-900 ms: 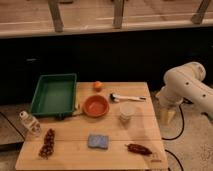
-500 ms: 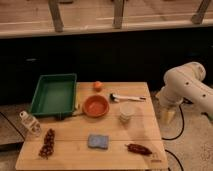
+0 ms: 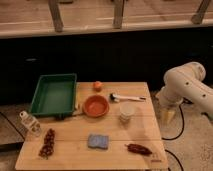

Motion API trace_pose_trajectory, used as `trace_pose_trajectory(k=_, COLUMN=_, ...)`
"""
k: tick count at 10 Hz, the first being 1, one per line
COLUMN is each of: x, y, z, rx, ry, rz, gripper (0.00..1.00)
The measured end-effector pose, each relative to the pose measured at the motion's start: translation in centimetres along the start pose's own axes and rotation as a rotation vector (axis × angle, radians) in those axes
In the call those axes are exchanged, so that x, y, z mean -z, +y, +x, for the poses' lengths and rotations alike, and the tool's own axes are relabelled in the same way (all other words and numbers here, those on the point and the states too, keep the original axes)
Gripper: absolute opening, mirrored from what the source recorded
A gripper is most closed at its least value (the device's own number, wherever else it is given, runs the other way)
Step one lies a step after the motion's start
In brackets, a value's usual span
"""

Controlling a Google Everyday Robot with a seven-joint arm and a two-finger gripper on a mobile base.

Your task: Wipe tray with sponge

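The arm [image 3: 189, 86] is cut off at the right edge, its pincer [image 3: 168, 118] a blur beside the table [image 3: 75, 134].

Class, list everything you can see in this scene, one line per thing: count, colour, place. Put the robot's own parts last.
table: one, light wood, centre of view
tray: one, green, back-left corner of the table
round fruit: one, orange, back of the table, right of the tray
bowl: one, orange, mid-table, in front of the fruit
long-handled tool: one, white with a dark end, right of the bowl
cup: one, whitish, in front of the tool
sponge: one, blue-grey, front centre
chilli-like object: one, dark red, front right
beaded cluster: one, brown, front left
small bottle: one, pale, left edge
arm: one, white, right of the table
gripper: one, tan, pointing down off the table's right edge
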Motion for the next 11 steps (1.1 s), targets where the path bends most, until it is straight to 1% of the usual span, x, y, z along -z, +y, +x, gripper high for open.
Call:
trace_pose_trajectory(k=5, x=-0.1, y=0.3, z=-0.2, rx=0.004, ry=0.005, rz=-0.003, gripper=0.80)
trace_pose_trajectory(k=6, x=-0.1, y=0.9, z=-0.7, rx=0.017, ry=0.017, rz=-0.008, gripper=0.80)
trace_pose_trajectory(k=8, x=-0.2, y=2.0, z=-2.9, rx=0.046, ry=0.035, rz=-0.014, gripper=0.80)
trace_pose_trajectory(k=11, x=-0.4, y=2.6, z=-3.1, rx=0.068, ry=0.051, rz=-0.018, gripper=0.80)
